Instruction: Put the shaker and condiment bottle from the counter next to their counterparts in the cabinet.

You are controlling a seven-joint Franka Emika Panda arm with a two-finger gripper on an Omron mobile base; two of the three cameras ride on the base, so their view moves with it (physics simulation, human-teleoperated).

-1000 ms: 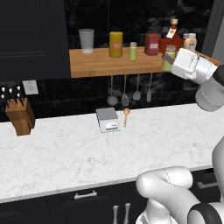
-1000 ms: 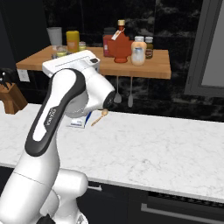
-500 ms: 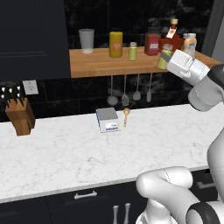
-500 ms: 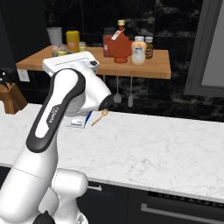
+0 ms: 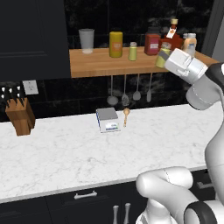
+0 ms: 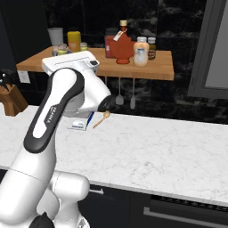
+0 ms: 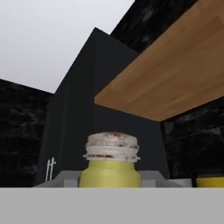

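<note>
Gripper (image 5: 168, 59) clenched on the shaker (image 5: 163, 57), raised at the front edge of the cabinet (image 5: 105, 65). Best lifted clear of the plank first — then eased inward, upright, beside the lime-green shaker (image 5: 133, 51).

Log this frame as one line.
phase: carry | held: small olive-yellow shaker | gripper: shut | position: at front edge of brown wooden shelf
</note>
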